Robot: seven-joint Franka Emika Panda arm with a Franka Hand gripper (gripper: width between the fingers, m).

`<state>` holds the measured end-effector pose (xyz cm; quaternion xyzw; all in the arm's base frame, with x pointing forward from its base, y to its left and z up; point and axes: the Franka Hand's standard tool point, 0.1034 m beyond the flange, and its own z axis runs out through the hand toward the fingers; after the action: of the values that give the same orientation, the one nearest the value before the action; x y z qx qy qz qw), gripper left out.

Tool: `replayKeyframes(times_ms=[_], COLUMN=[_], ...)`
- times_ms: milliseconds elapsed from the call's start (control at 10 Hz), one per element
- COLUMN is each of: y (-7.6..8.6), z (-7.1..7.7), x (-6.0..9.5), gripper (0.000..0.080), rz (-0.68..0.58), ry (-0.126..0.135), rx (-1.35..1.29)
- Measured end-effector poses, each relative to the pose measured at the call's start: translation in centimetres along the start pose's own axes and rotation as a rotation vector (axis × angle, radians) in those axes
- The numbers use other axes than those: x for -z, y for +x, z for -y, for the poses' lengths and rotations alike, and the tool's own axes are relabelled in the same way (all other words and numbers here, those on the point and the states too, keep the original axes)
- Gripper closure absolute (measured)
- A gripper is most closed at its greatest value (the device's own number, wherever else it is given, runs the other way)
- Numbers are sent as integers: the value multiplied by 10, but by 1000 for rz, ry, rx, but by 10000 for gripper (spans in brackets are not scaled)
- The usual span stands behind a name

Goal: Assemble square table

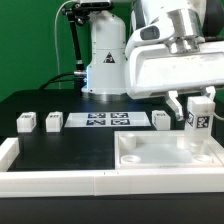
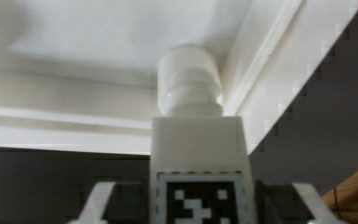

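Observation:
The white square tabletop [image 1: 150, 152] lies at the exterior view's front right, rim up. My gripper [image 1: 198, 108] is shut on a white tagged leg [image 1: 198, 125] and holds it upright over the tabletop's right part. In the wrist view the leg [image 2: 199, 150] stands between my fingers [image 2: 105, 200], its rounded end just above the tray [image 2: 87, 60] near the rim. Three more tagged legs lie on the black table behind: two at the left [image 1: 26, 122] [image 1: 53, 121] and one [image 1: 161, 120] beside the marker board.
The marker board [image 1: 108, 121] lies flat at the middle back. Long white border rails [image 1: 60, 182] run along the front and the left edge [image 1: 8, 150]. The robot base [image 1: 105, 60] stands behind.

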<state>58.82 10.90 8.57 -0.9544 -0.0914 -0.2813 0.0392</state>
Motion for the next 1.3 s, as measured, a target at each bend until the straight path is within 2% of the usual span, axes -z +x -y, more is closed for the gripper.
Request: replayKeyframes(times_ms=[200,500,800,1300], y=[7,9,0,-4], z=[-5,-1,5,7], x=[-8,-11,-17,-20], gripper=[512,511,511,511], rz=[-7,-11,1,-14], ry=[-2,2,8,3], rx=[-8,-6,0,-3])
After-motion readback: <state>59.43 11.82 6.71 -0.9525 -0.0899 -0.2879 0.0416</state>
